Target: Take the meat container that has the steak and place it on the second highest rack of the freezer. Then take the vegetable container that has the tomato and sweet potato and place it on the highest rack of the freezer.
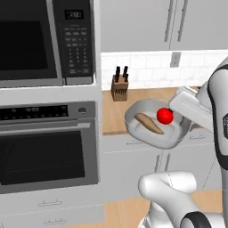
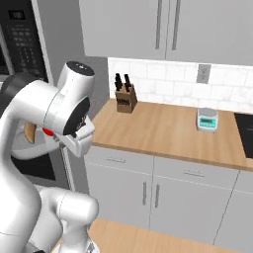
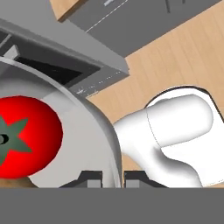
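The vegetable container is a clear, shallow bowl held in the air in front of the counter edge, tilted a little. In it lie a red tomato and a brown sweet potato. My gripper is shut on the container's right rim. In the hand view the tomato sits just behind the curved rim, which runs between my fingertips. In the right base view my arm covers most of the container, and slivers of tomato and sweet potato peek out. The meat container, steak and freezer are out of view.
A wall oven with a microwave above it stands to the left. The wooden counter carries a knife block at its back left and a small kitchen scale to the right. Cabinets hang above and stand below.
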Controlling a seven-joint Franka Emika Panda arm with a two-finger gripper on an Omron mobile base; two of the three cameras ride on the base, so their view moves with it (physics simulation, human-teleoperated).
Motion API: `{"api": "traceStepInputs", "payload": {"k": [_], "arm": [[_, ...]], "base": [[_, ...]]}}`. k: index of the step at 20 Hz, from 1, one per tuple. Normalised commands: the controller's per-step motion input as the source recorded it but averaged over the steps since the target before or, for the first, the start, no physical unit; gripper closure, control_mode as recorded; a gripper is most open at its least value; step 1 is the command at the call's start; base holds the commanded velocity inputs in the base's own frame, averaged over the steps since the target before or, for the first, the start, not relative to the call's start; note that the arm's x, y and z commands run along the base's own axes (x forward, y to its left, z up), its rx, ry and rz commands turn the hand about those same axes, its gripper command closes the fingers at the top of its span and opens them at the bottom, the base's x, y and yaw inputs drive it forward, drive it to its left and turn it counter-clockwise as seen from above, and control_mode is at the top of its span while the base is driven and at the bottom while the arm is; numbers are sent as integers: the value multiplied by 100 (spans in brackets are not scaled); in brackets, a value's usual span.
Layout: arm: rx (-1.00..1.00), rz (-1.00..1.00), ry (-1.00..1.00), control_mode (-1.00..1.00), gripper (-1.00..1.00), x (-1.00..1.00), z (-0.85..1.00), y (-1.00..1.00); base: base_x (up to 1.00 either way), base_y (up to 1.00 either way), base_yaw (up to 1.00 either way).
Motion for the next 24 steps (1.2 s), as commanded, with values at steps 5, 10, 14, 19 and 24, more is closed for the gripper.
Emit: {"api": "traceStepInputs", "payload": {"k": [5,10,14,19,24], "arm": [[0,0,0,100,100,0,0,0],[0,0,0,100,100,0,0,0],[0,0,0,100,100,0,0,0],[0,0,0,100,100,0,0,0],[0,0,0,100,100,0,0,0]], "base": [[-45,84,0],[-13,84,0],[0,99,1],[-1,100,0],[0,100,0]]}}
